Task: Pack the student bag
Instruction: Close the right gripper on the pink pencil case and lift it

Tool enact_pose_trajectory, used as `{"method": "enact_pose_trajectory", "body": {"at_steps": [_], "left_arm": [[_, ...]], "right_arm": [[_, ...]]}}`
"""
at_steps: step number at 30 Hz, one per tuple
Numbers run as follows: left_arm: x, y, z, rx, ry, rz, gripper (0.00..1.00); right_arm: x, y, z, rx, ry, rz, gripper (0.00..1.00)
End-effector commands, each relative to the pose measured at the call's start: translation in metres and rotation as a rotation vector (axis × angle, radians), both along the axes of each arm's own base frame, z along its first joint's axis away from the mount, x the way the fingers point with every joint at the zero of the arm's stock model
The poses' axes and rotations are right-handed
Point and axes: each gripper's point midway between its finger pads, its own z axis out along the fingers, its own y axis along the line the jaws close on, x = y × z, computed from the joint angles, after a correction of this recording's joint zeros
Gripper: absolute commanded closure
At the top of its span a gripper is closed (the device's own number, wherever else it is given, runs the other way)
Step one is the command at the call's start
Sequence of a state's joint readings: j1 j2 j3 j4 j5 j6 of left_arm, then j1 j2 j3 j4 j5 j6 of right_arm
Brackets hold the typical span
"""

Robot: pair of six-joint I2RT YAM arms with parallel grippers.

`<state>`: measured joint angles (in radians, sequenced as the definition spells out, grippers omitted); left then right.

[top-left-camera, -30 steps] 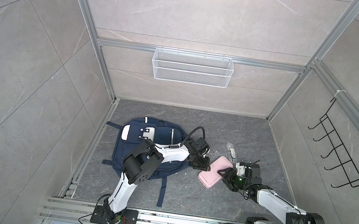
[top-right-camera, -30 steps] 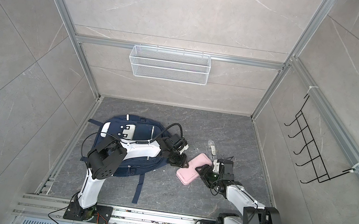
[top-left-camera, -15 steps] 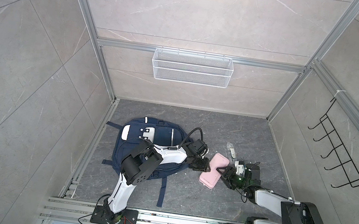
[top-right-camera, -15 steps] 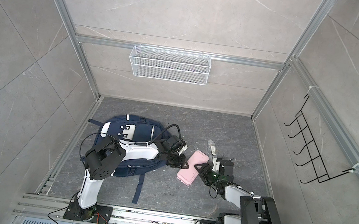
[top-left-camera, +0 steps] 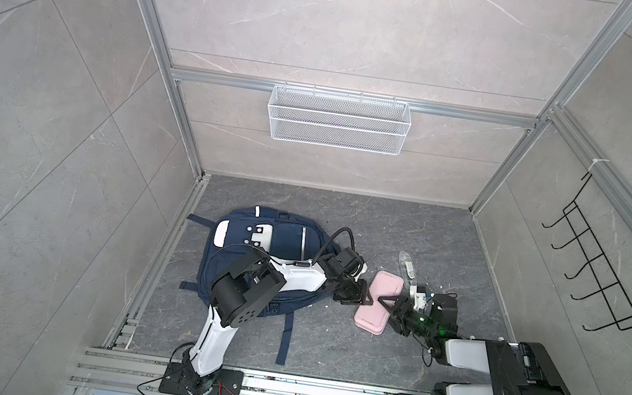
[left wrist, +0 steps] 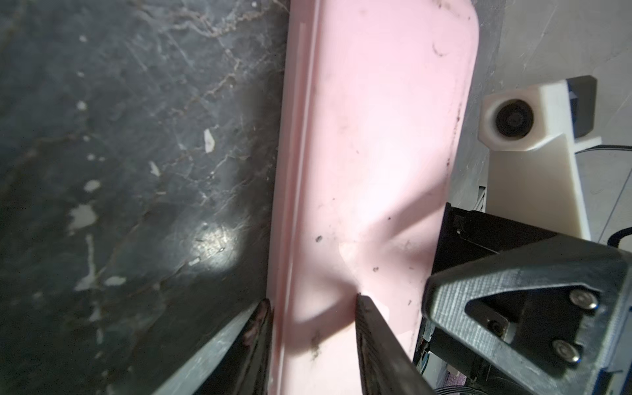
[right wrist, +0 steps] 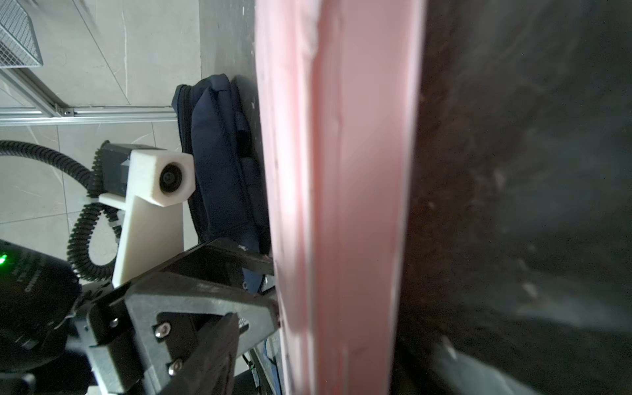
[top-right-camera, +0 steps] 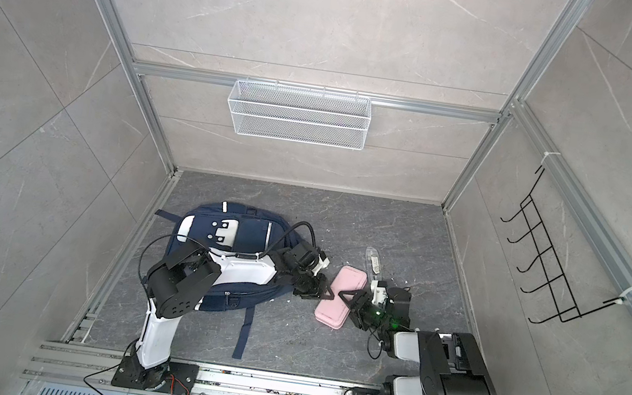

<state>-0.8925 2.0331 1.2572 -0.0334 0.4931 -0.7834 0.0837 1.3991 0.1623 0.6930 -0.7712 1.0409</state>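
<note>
The student bag [top-left-camera: 283,240] [top-right-camera: 250,235], a navy backpack with white patches, lies flat on the floor at the left under my left arm; its side shows in the right wrist view [right wrist: 219,164]. A pink case [top-left-camera: 388,286] [top-right-camera: 348,281] lies right of it. My left gripper [top-left-camera: 366,297] [left wrist: 311,304] is shut on the case's long edge, one finger under the rim and one on the lid. From the opposite side my right gripper [top-left-camera: 381,300] [right wrist: 337,335] straddles the case [right wrist: 342,171], open, with a gap between one finger [right wrist: 222,342] and the case.
A small clear plastic item [top-left-camera: 407,266] lies just behind the case. A white wire basket [top-left-camera: 338,119] hangs on the back wall and a black hook rack [top-left-camera: 596,280] on the right wall. Aluminium rails run along the front edge [top-left-camera: 279,386].
The pink case has swung round from slanting to more lengthwise and looks narrower. My right gripper has moved in over it and its jaws have narrowed. The left gripper keeps its hold.
</note>
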Motion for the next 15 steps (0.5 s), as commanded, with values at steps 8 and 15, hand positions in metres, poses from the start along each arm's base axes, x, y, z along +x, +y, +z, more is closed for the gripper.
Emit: {"method": "enact_pose_trajectory", "body": {"at_steps": [8,15], "left_arm": [[-0.008,0.004,0.032,-0.051,-0.024,-0.015,0.59],[-0.002,0.025,0.061,0.051,-0.143,-0.028,0.59]], "right_arm": [[0.001,0.009,0.017,0.040,-0.054,0.048,0.59],[-0.003,0.007,0.024,0.011,-0.054,0.055,0.71]]}}
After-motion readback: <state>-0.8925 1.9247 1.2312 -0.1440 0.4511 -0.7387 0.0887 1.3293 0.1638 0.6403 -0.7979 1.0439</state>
